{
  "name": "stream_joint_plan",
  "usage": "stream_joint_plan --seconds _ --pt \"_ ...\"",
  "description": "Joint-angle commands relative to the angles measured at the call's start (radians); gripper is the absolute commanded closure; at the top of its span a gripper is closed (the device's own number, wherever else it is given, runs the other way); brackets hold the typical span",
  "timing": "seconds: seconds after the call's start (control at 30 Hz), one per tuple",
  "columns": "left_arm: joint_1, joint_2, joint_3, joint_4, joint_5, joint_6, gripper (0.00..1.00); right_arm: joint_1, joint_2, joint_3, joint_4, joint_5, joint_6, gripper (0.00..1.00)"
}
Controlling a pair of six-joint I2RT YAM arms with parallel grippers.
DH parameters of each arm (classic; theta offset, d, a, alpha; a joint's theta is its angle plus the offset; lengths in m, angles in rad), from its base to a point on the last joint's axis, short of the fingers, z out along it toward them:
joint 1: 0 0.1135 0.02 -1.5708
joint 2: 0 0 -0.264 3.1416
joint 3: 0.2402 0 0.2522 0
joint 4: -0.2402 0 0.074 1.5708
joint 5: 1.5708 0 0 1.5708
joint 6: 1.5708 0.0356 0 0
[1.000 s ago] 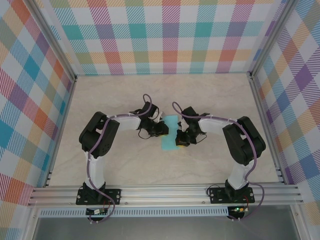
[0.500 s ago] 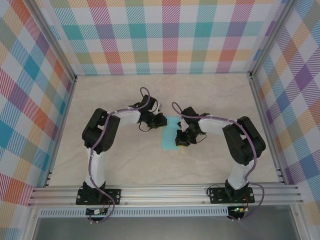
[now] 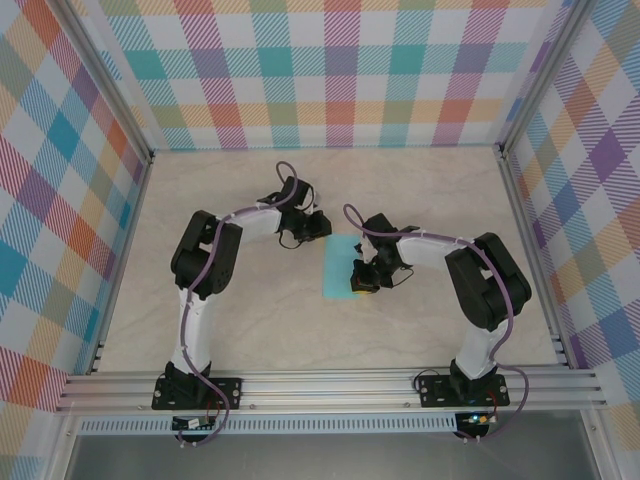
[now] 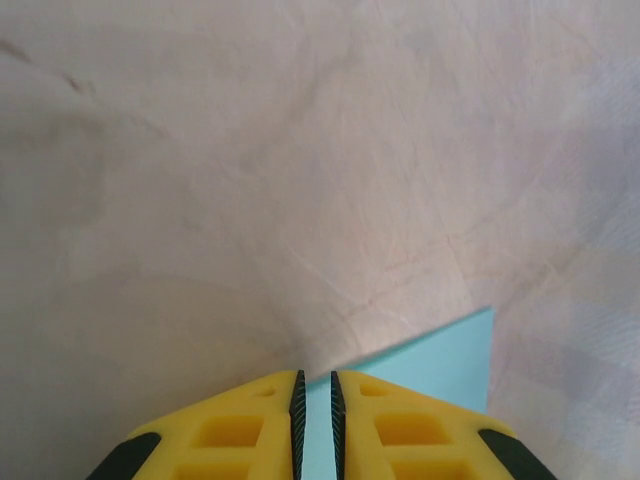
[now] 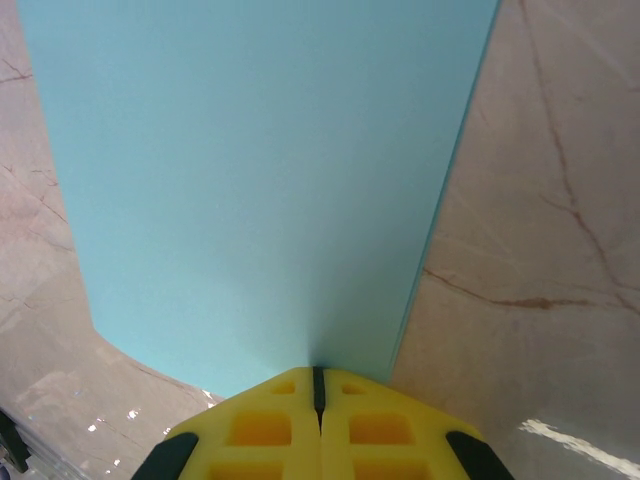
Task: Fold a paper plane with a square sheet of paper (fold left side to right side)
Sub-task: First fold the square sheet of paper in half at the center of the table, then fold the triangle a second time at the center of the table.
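The folded thin turquoise sheet of paper (image 3: pixel 338 265) lies on the marbled beige worktop (image 3: pixel 250 330). The right end effector (image 5: pixel 318 372), closed tight, pins its edge. The left end effector (image 4: pixel 316 380), barely parted and empty, hovers at a corner. If the right one's pressure slips, the layers would likely shift out of line.

- square sheet of paper (image 5: pixel 260 180): thin turquoise paper, matt, smooth, unmarked
- surface (image 4: pixel 300 150): pale marble-look, veined, smooth, faint sheen
- left hand (image 4: pixel 316 420), right hand (image 5: pixel 318 385): yellow moulded plastic, matt; black ridged inner edges
- near rail (image 3: pixel 330 385): bare ribbed metal, satin
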Motion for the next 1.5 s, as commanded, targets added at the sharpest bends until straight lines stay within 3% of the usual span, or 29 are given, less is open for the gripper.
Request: stream_joint_plan --seconds 0.0,0.17,0.37,0.63,0.77,0.87,1.07,1.3,1.47 --pt "0.035 0.039 0.052 -0.032 -0.02 -0.006 0.83 0.002 0.073 -0.056 -0.066 0.144 -0.02 0.99" --pt "0.052 0.009 0.075 -0.042 0.017 0.0 0.82 0.002 0.057 -0.049 -0.027 0.087 -0.01 0.98" --pt "0.081 -0.217 -0.035 -0.054 0.003 0.026 0.78 0.002 -0.036 -0.011 -0.004 0.052 -0.018 0.89" --pt "0.058 -0.605 -0.462 0.068 -0.03 -0.035 0.76 -0.037 -0.201 -0.002 0.003 0.094 -0.035 0.55" --pt "0.004 -0.727 -0.65 0.161 -0.055 -0.097 0.75 -0.106 -0.196 -0.012 0.069 0.013 -0.037 0.4" --pt "-0.051 -0.785 -0.735 0.196 -0.098 -0.116 0.74 -0.157 -0.147 -0.011 0.157 -0.092 0.003 0.33" --pt "-0.151 -0.879 -0.801 0.207 -0.163 -0.057 0.63 -0.171 -0.029 0.027 0.252 -0.234 0.085 0.37" --pt "-0.264 -0.943 -0.826 0.193 -0.267 0.045 0.52 -0.169 0.02 0.018 0.275 -0.276 0.125 0.48" --pt "-0.39 -0.926 -0.797 0.178 -0.345 0.148 0.44 -0.168 0.009 0.017 0.242 -0.273 0.131 0.55"
